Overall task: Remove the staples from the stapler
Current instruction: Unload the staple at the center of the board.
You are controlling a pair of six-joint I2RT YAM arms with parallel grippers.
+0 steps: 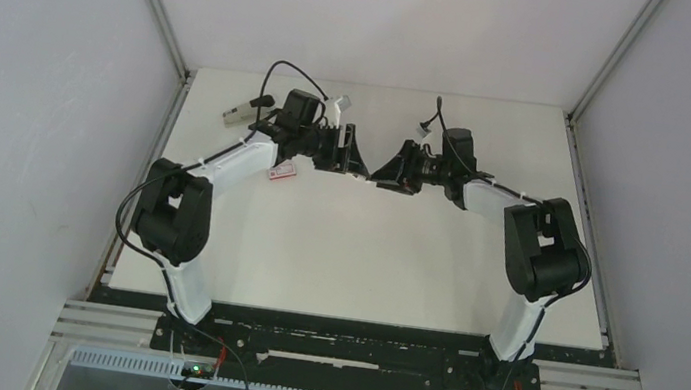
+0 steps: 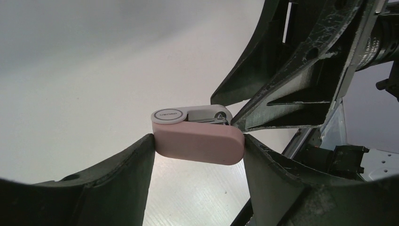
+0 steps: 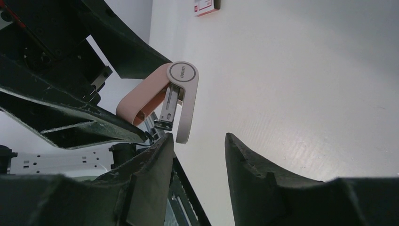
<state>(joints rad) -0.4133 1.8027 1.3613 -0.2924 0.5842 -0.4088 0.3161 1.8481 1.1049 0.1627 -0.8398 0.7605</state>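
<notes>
While the left gripper clamps the pink body of the stapler from both sides and holds it up off the table, the right gripper faces it head-on. Its jaws stand apart with nothing between them, and one fingertip sits just beside the tip of the stapler's swung-open white arm. A small pink-and-white box lies on the table to the stapler's left, beyond the left gripper. The metal magazine shows between the stapler's arm and body. I can't make out any staples; any there would be inside that channel. The danger, I reckon, is the right jaws nipping the white arm instead of the magazine, twisting the stapler in the left grip or snapping it closed, and freed strips could scatter
</notes>
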